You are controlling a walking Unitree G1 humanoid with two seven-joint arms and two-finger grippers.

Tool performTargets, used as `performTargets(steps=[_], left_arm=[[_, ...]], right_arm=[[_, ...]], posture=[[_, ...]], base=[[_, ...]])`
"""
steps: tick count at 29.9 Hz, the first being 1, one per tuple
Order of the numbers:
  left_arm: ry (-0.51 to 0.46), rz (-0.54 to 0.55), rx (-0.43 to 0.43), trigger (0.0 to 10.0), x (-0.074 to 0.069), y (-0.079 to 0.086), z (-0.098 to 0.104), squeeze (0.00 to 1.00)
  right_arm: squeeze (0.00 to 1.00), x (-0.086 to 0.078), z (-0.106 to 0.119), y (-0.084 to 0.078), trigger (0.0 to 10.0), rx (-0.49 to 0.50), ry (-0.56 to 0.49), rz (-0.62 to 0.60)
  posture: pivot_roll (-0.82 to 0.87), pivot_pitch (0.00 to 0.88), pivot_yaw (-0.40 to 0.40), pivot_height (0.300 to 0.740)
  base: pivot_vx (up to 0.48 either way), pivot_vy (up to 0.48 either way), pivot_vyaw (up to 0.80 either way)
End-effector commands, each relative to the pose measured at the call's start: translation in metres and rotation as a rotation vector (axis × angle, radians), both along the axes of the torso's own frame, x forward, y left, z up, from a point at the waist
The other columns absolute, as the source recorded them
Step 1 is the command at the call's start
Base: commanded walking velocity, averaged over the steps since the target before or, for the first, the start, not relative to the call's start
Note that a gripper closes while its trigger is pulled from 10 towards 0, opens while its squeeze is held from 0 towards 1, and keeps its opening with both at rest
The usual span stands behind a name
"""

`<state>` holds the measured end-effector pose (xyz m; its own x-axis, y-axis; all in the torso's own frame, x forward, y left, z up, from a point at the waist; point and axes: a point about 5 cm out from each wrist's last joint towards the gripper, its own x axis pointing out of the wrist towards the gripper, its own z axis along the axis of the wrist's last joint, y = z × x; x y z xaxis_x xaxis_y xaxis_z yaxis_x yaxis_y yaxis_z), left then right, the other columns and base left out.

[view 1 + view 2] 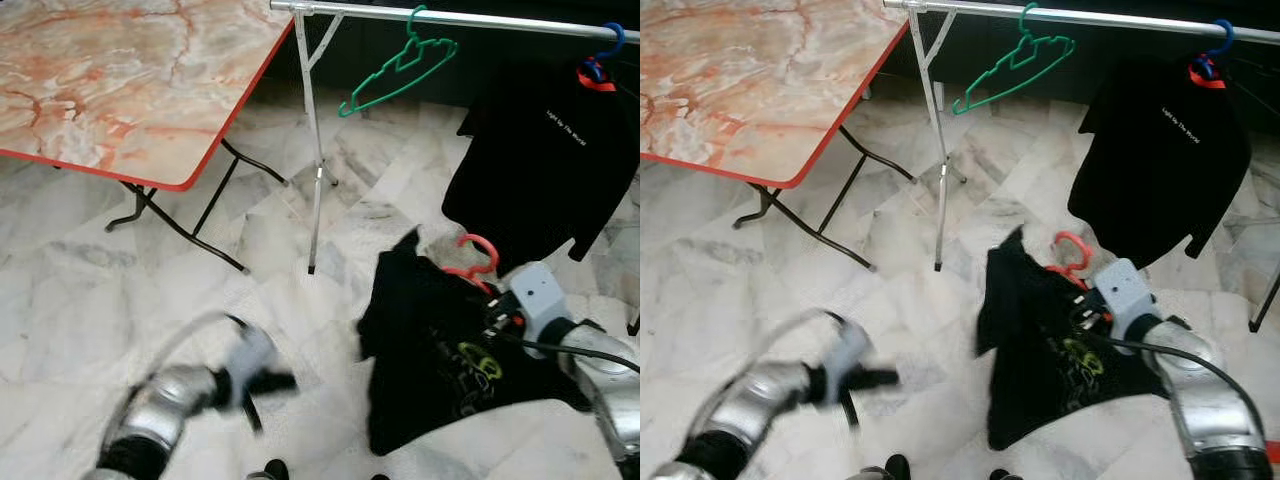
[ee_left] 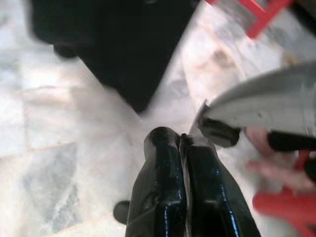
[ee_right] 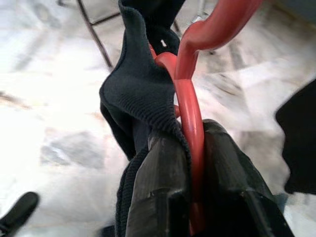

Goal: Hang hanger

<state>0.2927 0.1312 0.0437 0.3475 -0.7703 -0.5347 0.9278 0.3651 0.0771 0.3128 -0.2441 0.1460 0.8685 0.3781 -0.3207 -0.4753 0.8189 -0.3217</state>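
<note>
The red hanger sits in my right claw, both fingers clamped on one shoulder arm just beside the neck, with the collar of the black shirt bunched against one finger. I judge the plastic stiff, light and a bit slick, while the shirt is soft, drags down and will swing; the arm by the neck is the sound place to hold. The hook points up and away toward the rail, and the hanger's long axis runs slanted beneath, hidden by cloth. My left claw is pressed closed and empty, low over the marble floor, blurred. A green hanger and another black shirt already hang there.
</note>
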Motion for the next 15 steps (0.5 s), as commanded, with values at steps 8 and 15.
performTargets(steps=[8, 15], left_arm=[[-0.092, 0.224, -0.235, 0.0, 0.024, 0.002, 0.026, 0.00], [-0.166, 0.273, -0.203, 10.0, 0.025, 0.006, 0.027, 0.00]], right_arm=[[0.00, -0.021, -0.010, 0.015, 10.0, -0.066, 0.067, 0.239], [0.00, -0.023, -0.017, 0.021, 10.0, -0.083, 0.092, 0.300]], posture=[[-0.07, 0.272, 0.052, 0.740], [-0.06, 0.268, 0.054, 0.740]], base=[[0.000, 0.000, 0.00], [0.000, 0.000, 0.00]])
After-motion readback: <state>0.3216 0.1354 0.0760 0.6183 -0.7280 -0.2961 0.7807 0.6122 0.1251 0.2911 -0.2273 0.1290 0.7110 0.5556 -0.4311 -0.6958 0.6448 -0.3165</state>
